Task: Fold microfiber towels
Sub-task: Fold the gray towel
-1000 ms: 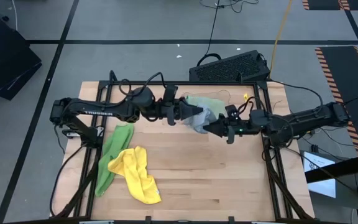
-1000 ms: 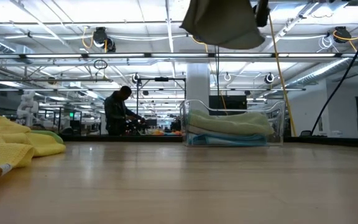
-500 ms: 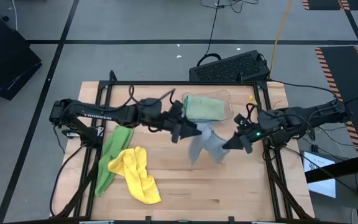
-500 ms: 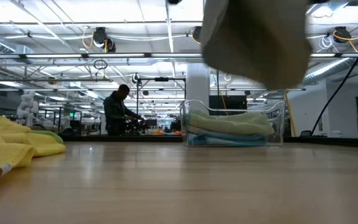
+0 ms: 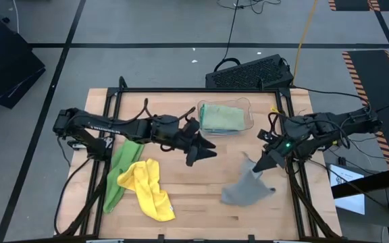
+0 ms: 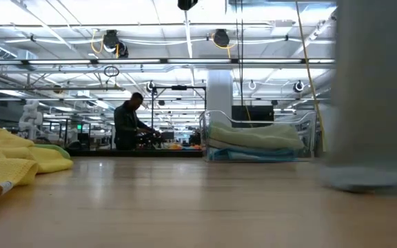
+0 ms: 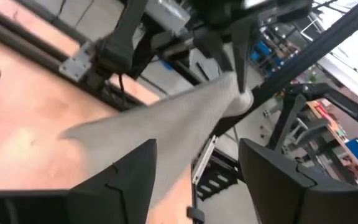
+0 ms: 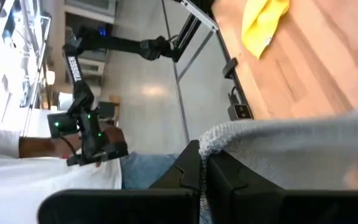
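1. Room: in the low view, a wide hall under white lit ceiling trusses, with a person [image 6: 131, 122] standing far behind the table.
2. Table [image 5: 201, 196]: pale wood planks, smooth, framed by dark metal rails.
3. Left arm reaches in over the table's middle; left gripper [image 5: 204, 152] hangs with fingers apart, holding nothing, well apart from the grey towel.
4. Right gripper [image 5: 267, 160], over the table's right side, is clamped on a corner of the grey towel [image 5: 246, 190], a soft napped cloth hanging down in a long fold, its lower end on the wood.
5. Yellow towel [image 5: 148, 189] lies crumpled at the table's left, lapping over the green towel [image 5: 122, 169], a long rumpled strip.
6. Bin [image 5: 225, 117]: clear plastic, rounded corners, at the table's far edge, holding folded towels [image 6: 253, 141], sage green on top.
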Motion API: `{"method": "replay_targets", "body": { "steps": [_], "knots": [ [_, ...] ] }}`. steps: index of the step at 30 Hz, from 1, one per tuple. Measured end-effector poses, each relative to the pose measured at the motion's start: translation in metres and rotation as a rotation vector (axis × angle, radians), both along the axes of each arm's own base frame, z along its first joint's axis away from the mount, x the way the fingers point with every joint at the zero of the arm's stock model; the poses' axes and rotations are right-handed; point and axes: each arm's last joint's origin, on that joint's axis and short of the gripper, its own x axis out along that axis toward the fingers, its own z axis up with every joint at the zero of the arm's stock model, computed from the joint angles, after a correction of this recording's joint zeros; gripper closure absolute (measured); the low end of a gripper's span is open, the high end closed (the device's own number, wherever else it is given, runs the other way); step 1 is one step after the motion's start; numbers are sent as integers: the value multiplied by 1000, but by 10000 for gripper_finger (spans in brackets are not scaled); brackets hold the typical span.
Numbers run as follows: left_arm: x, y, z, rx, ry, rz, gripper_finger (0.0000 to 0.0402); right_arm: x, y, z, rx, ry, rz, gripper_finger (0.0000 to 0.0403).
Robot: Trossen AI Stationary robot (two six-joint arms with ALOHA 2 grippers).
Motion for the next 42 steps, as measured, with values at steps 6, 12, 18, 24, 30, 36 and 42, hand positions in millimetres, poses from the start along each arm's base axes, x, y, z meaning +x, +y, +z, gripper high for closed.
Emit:
{"method": "replay_targets", "body": {
  "steps": [6,12,18,24,30,36,42],
  "knots": [
    [0,-13,7,169,-100,88,172,1,2,-2,41,41,60,403],
    [-1,-22,15,341,-194,144,171,9,8,6,209,144,123,403],
    [4,-15,1,319,-106,113,171,35,14,26,209,148,116,403],
    [8,-23,-4,284,-103,98,171,66,19,31,187,157,97,403],
    [-4,-44,11,265,-173,93,171,82,17,30,158,161,-7,403],
    [-25,-64,15,275,-85,116,171,86,9,37,110,105,-167,403],
    [-54,-74,-1,199,230,149,172,87,1,46,19,29,-338,403]
  ]
}}
